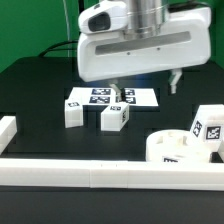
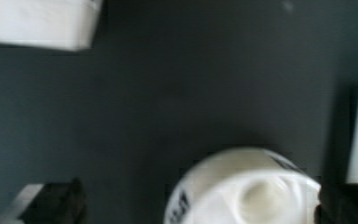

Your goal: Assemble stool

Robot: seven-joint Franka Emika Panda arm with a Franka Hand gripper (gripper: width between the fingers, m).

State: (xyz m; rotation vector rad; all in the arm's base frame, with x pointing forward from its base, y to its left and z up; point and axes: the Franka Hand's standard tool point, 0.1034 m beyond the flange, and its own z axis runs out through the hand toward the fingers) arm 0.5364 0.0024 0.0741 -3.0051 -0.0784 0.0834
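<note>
Green backdrop is seen behind a black counter [image 1: 40, 85], which is edged by white border rails [image 1: 100, 176]. In the upper middle of the exterior view the hand [image 1: 146, 88] is hung above the counter, its 2 fingers spread wide, with nothing held and nothing touched.

Just under the finger on the exterior view's left, the marker board [image 1: 110, 97] is laid flat. In front of it 2 parts of the stool are stood: the first leg block [image 1: 75, 111] and, near it, the second leg block [image 1: 113, 118]. Low on the exterior view's right the round seat [image 1: 170, 148] is set close to the front rail. The third leg block [image 1: 207, 128] is placed just beside it.

All parts are judged to be hard, light, stiff plastic with smooth, possibly slippery faces. A leg block is best taken across 2 flat opposite sides. The seat looks wide for the fingers, so its wall or rim is the likelier hold.

The whole layout is given only by the exterior view. In the blurred wrist view bare counter, a rounded white part [image 2: 247, 185], probably the seat, a white face at the right edge and a white block corner [image 2: 34, 22] are shown. Which block it is cannot be told.
</note>
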